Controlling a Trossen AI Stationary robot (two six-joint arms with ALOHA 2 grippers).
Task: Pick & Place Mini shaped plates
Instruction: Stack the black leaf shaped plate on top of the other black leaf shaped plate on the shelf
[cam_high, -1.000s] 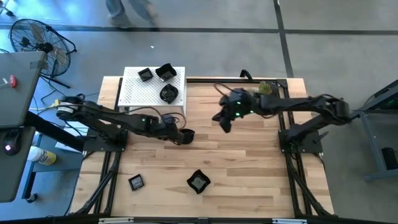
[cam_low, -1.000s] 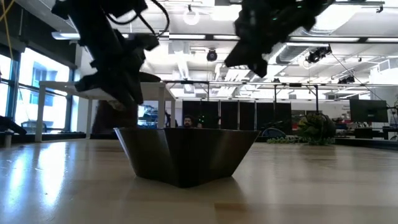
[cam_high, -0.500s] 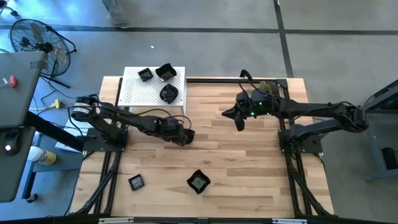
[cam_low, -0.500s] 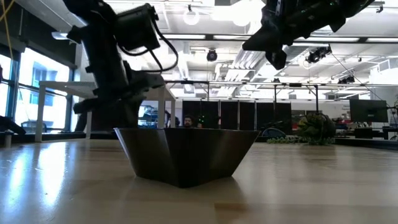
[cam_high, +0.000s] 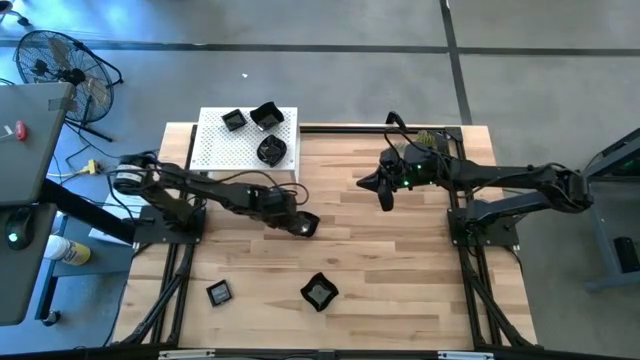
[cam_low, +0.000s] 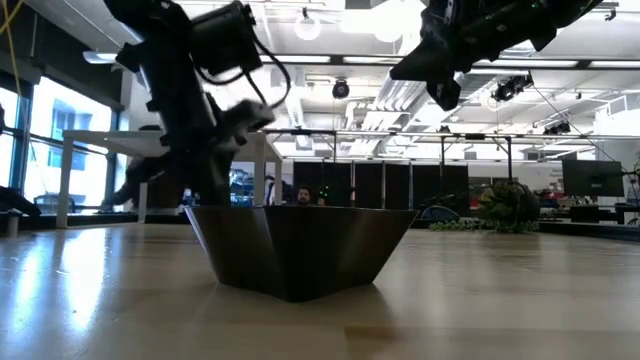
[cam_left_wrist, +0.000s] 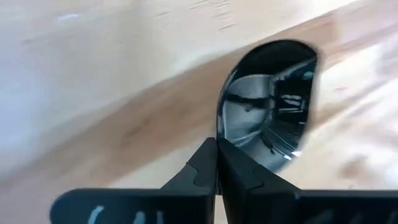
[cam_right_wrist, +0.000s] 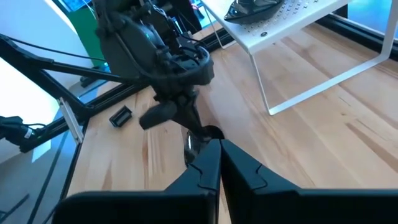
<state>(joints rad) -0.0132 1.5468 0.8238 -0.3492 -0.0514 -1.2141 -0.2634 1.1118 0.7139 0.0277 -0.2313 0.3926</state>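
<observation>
Left gripper (cam_high: 300, 222) pinching the rim of a round black mini plate (cam_high: 305, 226) with fingers closed on it, hovering over the wooden table (cam_high: 400, 270) just in front of the white perforated stand (cam_high: 225, 150) — three more black plates (cam_high: 266, 115) sitting on that stand. Right gripper (cam_high: 385, 192) waiting raised near the table's far right side, fingers pressed together and holding nothing — an angular plate (cam_high: 318, 292) and a small square plate (cam_high: 219, 292) lying near the front edge.
</observation>
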